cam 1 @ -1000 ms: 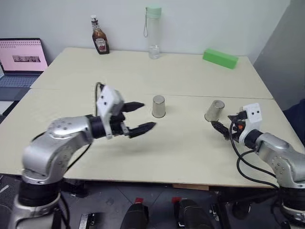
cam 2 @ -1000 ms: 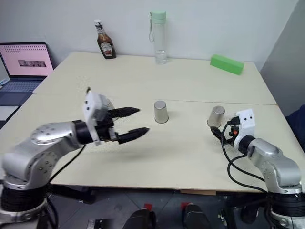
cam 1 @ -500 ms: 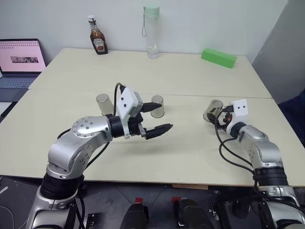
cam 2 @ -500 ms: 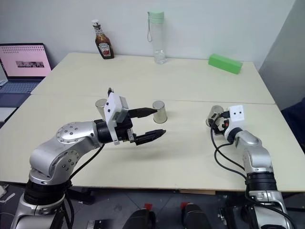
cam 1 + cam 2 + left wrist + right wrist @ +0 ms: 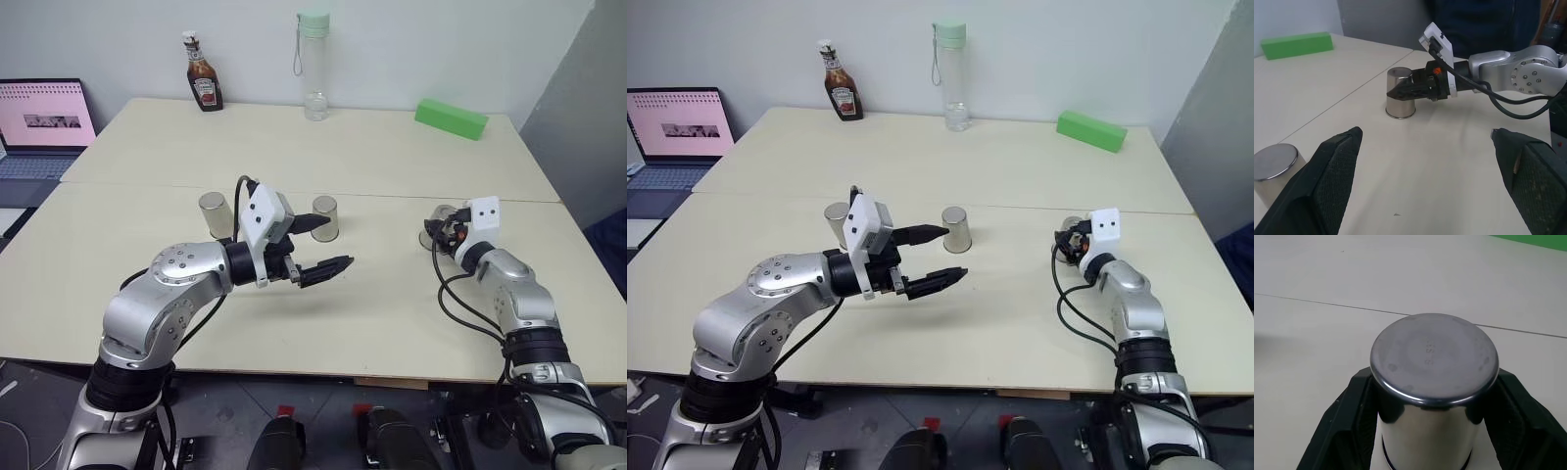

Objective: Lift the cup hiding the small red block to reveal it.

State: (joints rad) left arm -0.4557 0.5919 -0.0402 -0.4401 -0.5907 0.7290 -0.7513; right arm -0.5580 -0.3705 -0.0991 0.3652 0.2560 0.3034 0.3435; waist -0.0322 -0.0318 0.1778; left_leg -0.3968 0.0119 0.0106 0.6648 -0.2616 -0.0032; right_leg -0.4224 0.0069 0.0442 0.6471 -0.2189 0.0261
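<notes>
Three silvery cups stand upside down on the pale table [image 5: 372,313]: a left cup [image 5: 213,213], a middle cup [image 5: 325,217] and a right cup [image 5: 1399,100]. My right gripper [image 5: 1411,90] is shut on the right cup, one black finger [image 5: 1354,406] on each side of it. That cup stands upside down on the table. Just in front of the middle cup my left gripper [image 5: 338,243] hovers open and holds nothing. The small red block is hidden.
Along the table's far edge are a ketchup bottle [image 5: 202,85], a tall clear bottle with a green cap [image 5: 313,67] and a long green block [image 5: 451,118]. An open laptop [image 5: 44,122] sits off the table's left side.
My right gripper reached forward around the right cup and shut on it. The left arm swung right toward the middle cup, then held still and open.
</notes>
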